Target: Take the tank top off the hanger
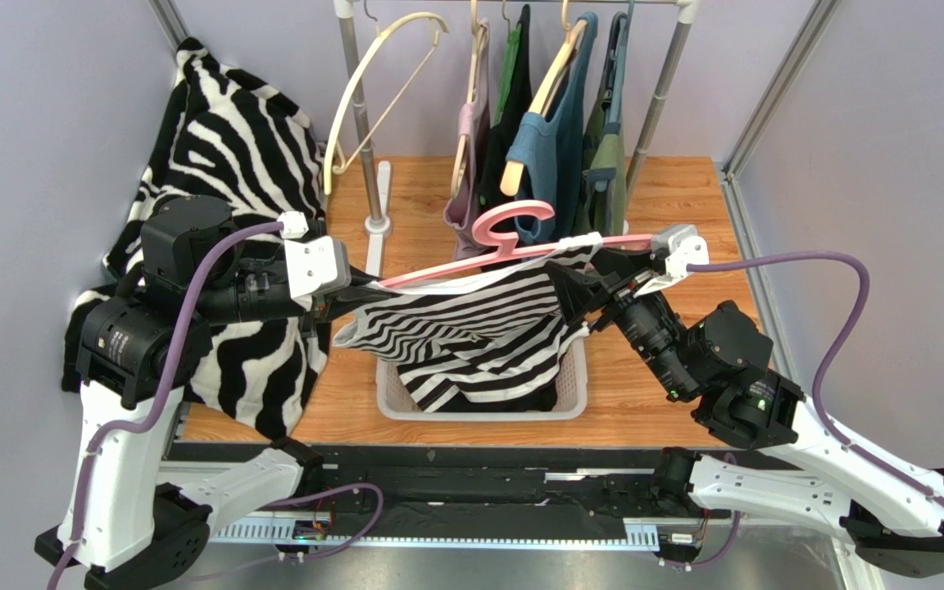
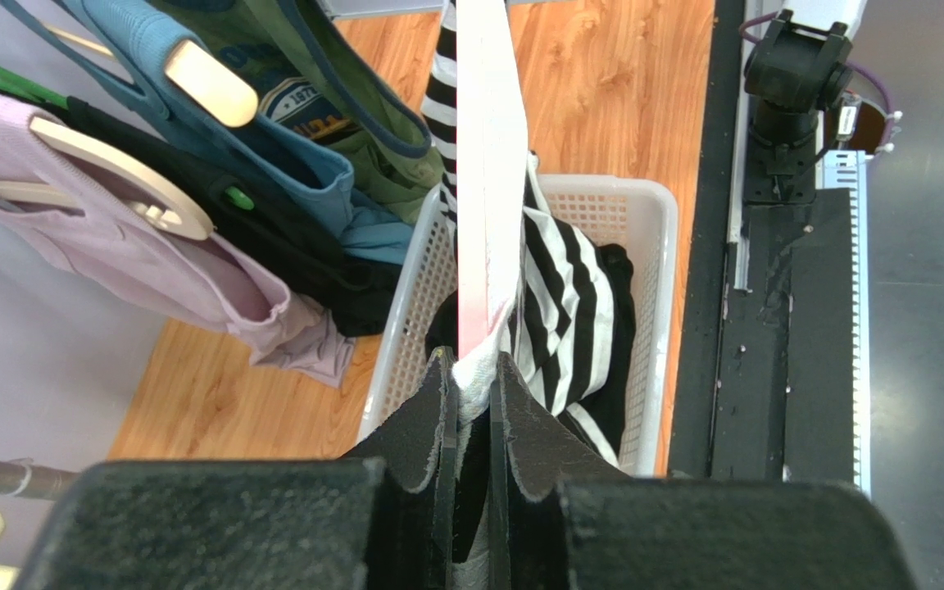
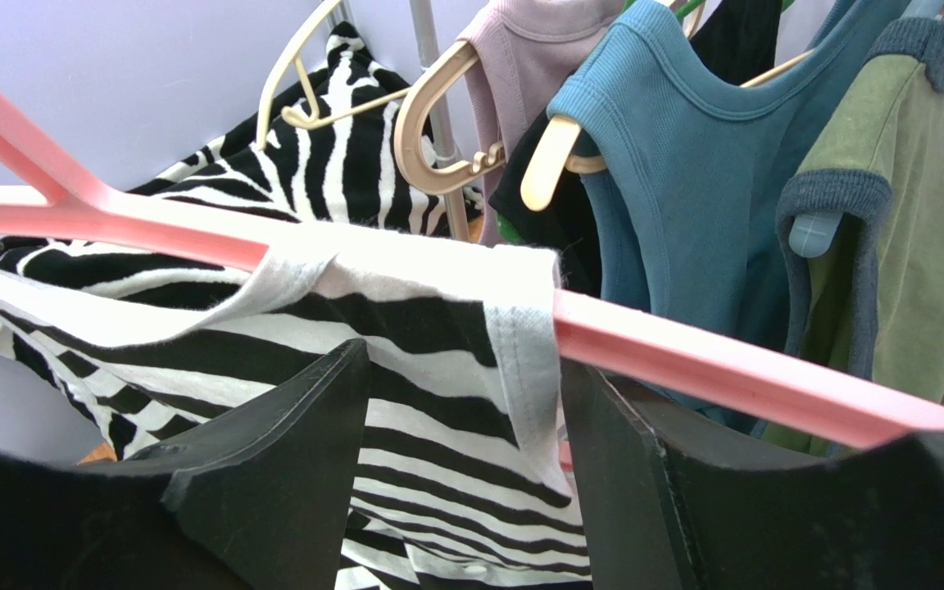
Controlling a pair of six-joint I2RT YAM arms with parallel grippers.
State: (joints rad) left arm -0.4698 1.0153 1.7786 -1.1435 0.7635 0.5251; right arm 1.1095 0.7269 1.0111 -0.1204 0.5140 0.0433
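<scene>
Left gripper [image 1: 364, 290] clamps hanger [image 1: 498, 231] end; right gripper [image 1: 573, 285] jaws spread open around tank top [image 1: 477, 330] strap, over basket [image 1: 480, 413], hung clothes [image 1: 539, 135] close behind.

Top camera looks down from behind; close wrist cameras share the hanger [image 3: 736, 373].

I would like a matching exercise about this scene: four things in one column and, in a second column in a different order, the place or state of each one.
Column A
1. striped tank top
2. white basket
3. blue top
4. left gripper

Column B
a. hanging at the back
b. fingers shut on one end of the pink hanger
c. draped over the pink hanger
d. standing on the wooden table, under the striped tank top

Pairs: 1-c; 2-d; 3-a; 4-b
</scene>
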